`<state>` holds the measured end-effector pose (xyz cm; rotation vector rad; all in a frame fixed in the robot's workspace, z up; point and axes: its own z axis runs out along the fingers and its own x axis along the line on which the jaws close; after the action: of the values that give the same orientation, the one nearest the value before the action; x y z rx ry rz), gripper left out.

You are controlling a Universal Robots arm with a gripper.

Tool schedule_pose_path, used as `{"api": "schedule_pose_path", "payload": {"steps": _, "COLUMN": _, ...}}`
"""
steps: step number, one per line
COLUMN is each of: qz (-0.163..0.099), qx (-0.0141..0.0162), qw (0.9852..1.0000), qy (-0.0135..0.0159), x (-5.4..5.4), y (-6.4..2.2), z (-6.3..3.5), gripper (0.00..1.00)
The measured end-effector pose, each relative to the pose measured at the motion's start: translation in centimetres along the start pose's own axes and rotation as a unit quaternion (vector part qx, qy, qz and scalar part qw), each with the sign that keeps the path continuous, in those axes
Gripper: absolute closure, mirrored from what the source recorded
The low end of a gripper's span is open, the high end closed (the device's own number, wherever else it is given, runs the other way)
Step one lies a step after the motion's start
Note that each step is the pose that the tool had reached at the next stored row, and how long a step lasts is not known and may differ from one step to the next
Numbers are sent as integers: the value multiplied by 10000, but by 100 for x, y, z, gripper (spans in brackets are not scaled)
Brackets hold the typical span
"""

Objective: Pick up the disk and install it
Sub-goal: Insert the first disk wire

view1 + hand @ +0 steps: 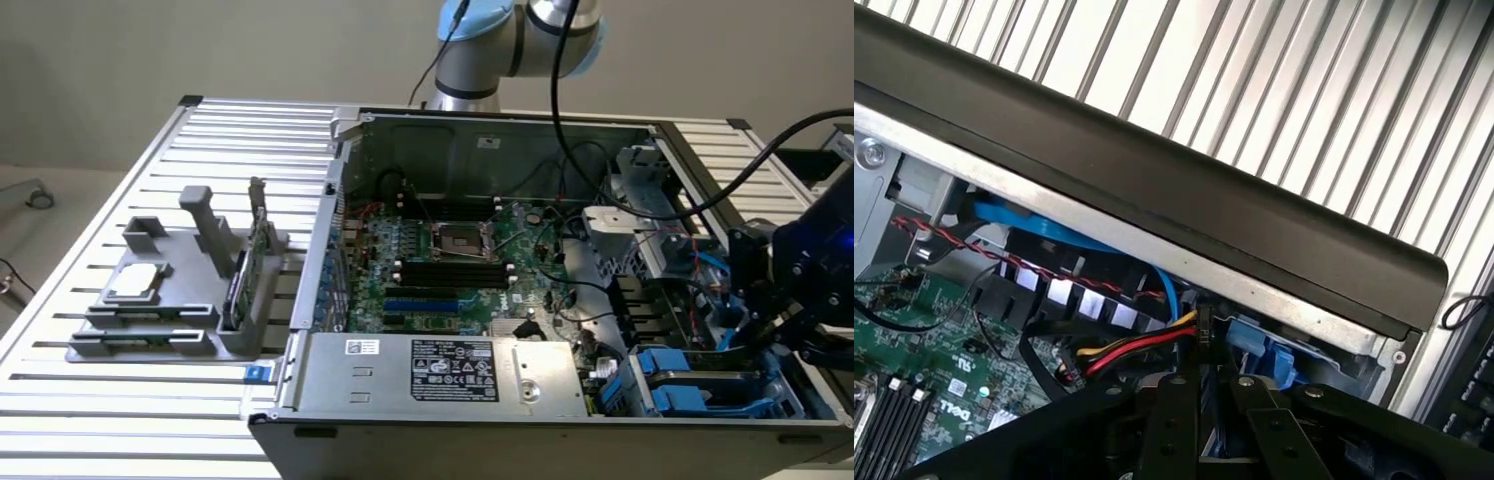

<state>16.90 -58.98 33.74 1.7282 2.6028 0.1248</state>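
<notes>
Spanning everything, one bench (227, 140) of ribbed aluminium slats; on it, one open steel computer case (534, 440) holding one green motherboard (534, 265). Sitting low in case's corner at exterior view's right, disk (1259, 348): glossy bright-blue plastic rails and handle, metal body hidden. Pinched nearly closed just beside that handle, black gripper (1204, 385); actual grasp not discernible.

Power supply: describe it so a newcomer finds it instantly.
Find the open computer case on the slatted table. Along its near edge, in front of the green motherboard, lies the power supply: the only silver box with a printed label.
</notes>
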Motion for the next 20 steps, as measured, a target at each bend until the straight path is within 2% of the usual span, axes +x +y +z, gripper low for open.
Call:
{"api": "schedule_pose_path", "payload": {"steps": 7, "qz": 12, "qx": 3, "qw": 10000, "qy": 41, "x": 29, "y": -63, "z": -43, "gripper": 83}}
{"api": "schedule_pose_path", "payload": {"steps": 14, "qz": 25, "qx": 3, "qw": 10000, "qy": 39, "x": 50, "y": -114, "z": -41, "gripper": 83}}
{"api": "schedule_pose_path", "payload": {"steps": 20, "qz": 238, "qx": -4, "qw": 9997, "qy": 24, "x": 57, "y": -132, "z": -41, "gripper": 83}}
